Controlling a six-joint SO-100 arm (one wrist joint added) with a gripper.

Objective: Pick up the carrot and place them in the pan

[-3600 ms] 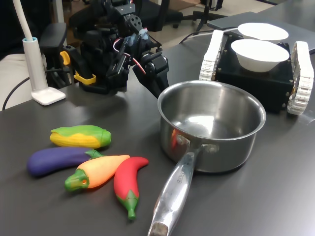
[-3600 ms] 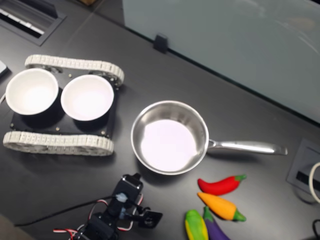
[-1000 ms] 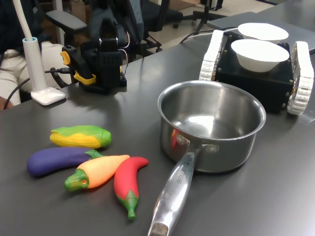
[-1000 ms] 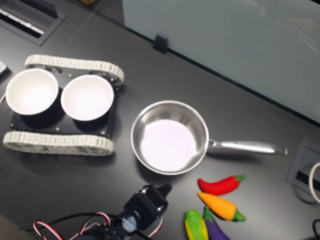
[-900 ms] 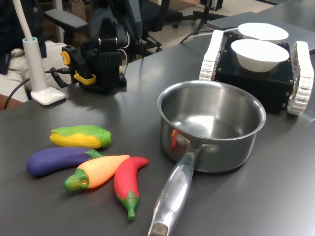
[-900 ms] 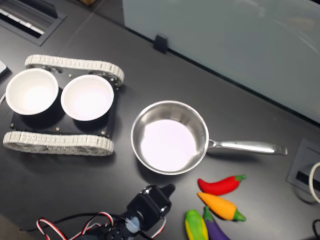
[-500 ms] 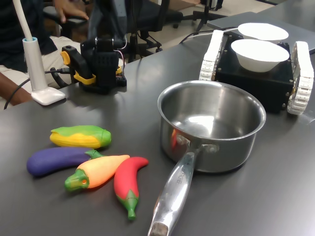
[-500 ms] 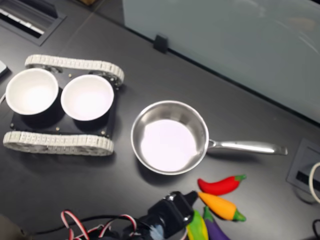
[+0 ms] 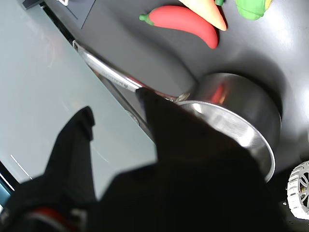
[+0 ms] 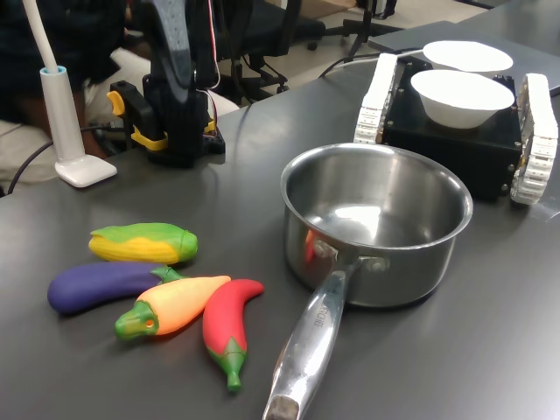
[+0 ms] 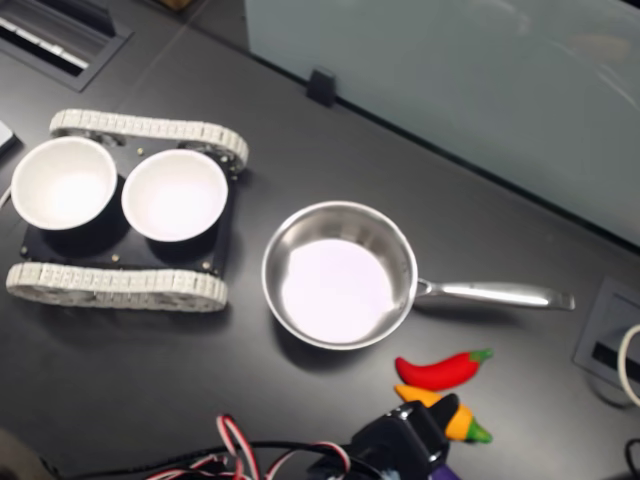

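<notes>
Vegetables of smooth plastic lie at the lower left of the first exterior view on the dark grey desk: a yellow corn cob with green husk, a purple aubergine, the small orange tapered carrot with green stem end and a red chili pepper, the carrot touching the chili. Right of them, mid-frame, stands the round shiny steel pan with long handle, holding nothing. Two white bowls sit at upper right. In the wrist view the black jaws stand parted, gripping nothing.
</notes>
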